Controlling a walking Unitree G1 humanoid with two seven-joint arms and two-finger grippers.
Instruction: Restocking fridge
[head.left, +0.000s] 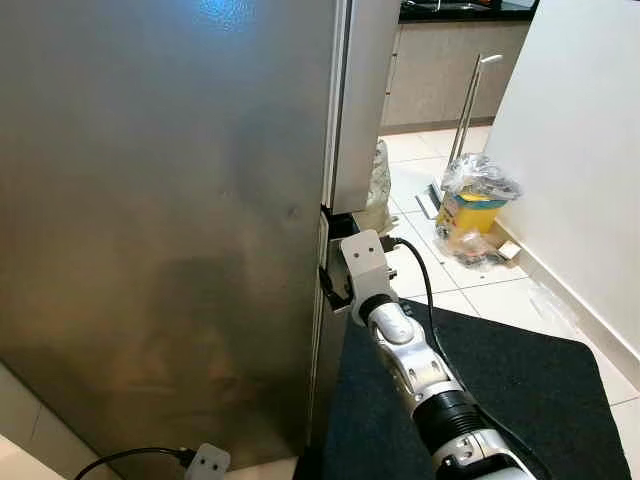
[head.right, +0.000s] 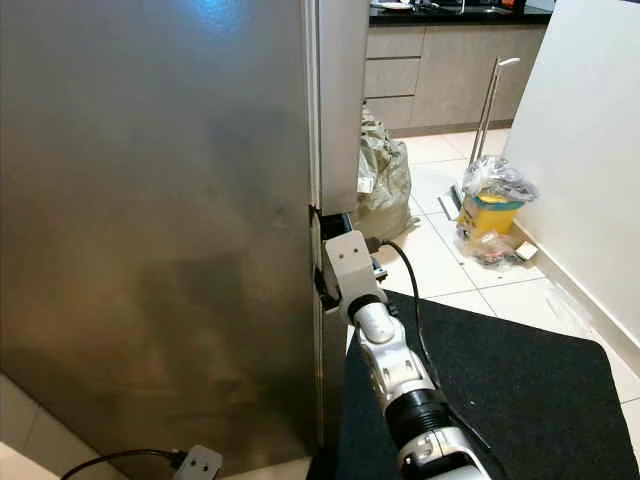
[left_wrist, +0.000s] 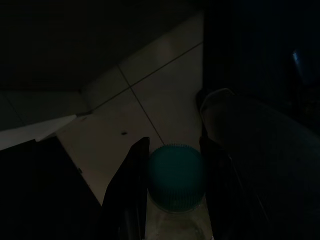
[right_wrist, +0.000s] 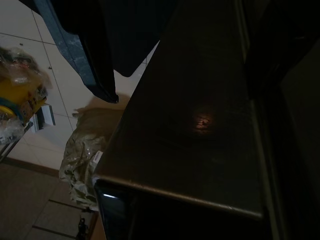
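Note:
A fridge's tall stainless-steel side stands in front of me on the left. My right gripper (head.left: 330, 285) reaches from the lower right to the fridge's right edge, at a dark recess halfway up. In the right wrist view its black fingers (right_wrist: 97, 65) stand apart, with the door's narrow side (right_wrist: 200, 125) between them. In the dark left wrist view my left gripper (left_wrist: 173, 150) is shut on a clear bottle with a teal ribbed cap (left_wrist: 175, 175), held over the tiled floor. The white left wrist housing (head.left: 208, 462) peeks in at the bottom of the head view.
A black mat (head.left: 520, 390) lies on the tiles to the right of the fridge. A crumpled bag (head.right: 380, 175) leans behind the fridge. A yellow container in plastic (head.left: 470, 205) and a metal stand (head.left: 468, 100) sit by the white wall (head.left: 590, 150). Kitchen cabinets (head.right: 450, 70) stand beyond.

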